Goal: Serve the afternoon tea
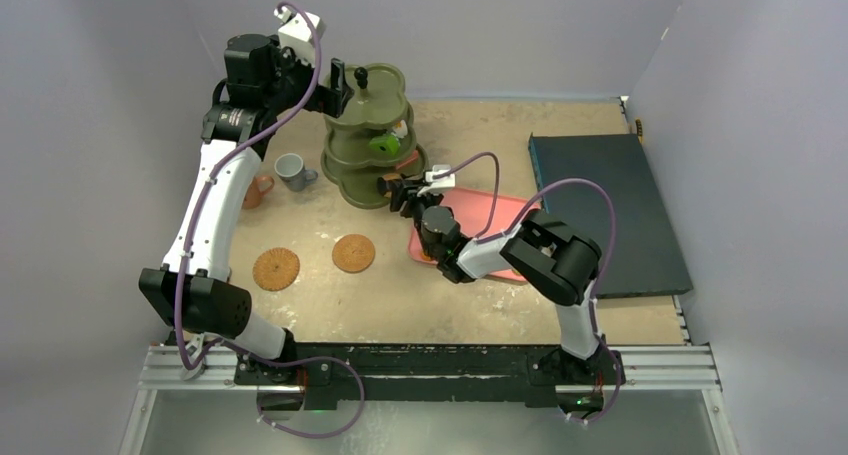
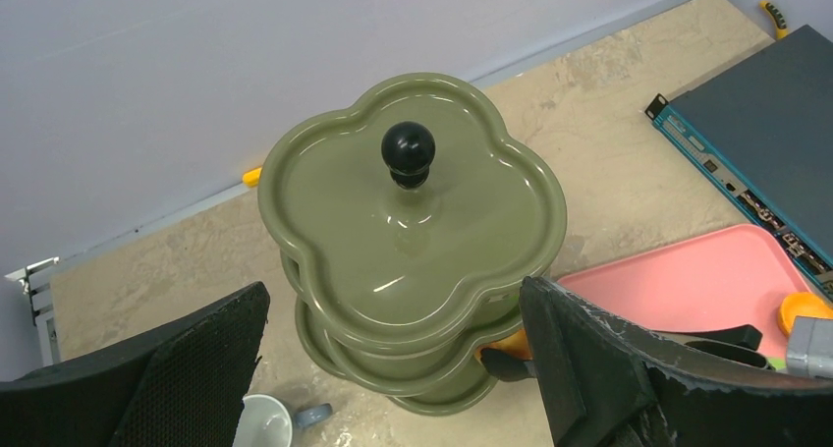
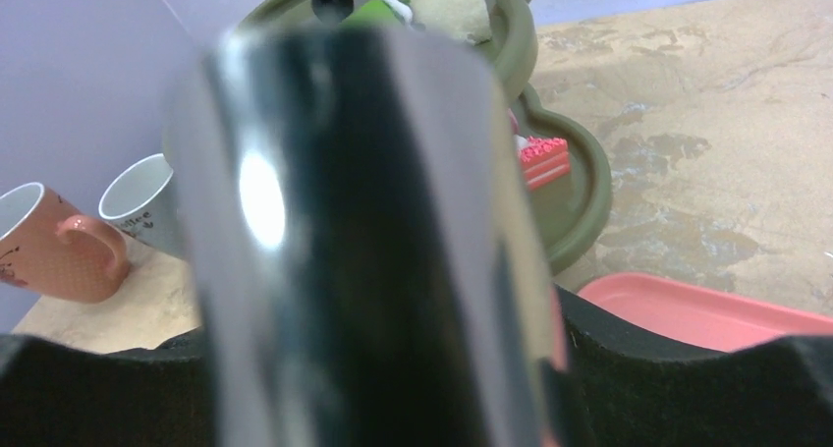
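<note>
Stand [image 2: 413, 255]: pastries [image 3: 543, 160] on two tiers.
Cups [image 1: 294, 171]: off coasters [image 1: 276, 268], not served.
Left fingers [image 2: 177, 368]: released.
Right fingers [image 3: 668, 398]: grasping tongs [image 3: 363, 251].

left arm [image 1: 210, 210], right arm [image 1: 490, 258]: white links, black joints | cables [image 1: 563, 182]: purple | left end effector [image 2: 393, 295]: black textured fingers [image 2: 187, 378]

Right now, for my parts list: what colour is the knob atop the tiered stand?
Black. The knob shows best in the left wrist view.

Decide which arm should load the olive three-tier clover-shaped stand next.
Right: the right hand grips shiny metal tongs low beside the stand; the left hand hangs open, empty, above its black knob.
</note>
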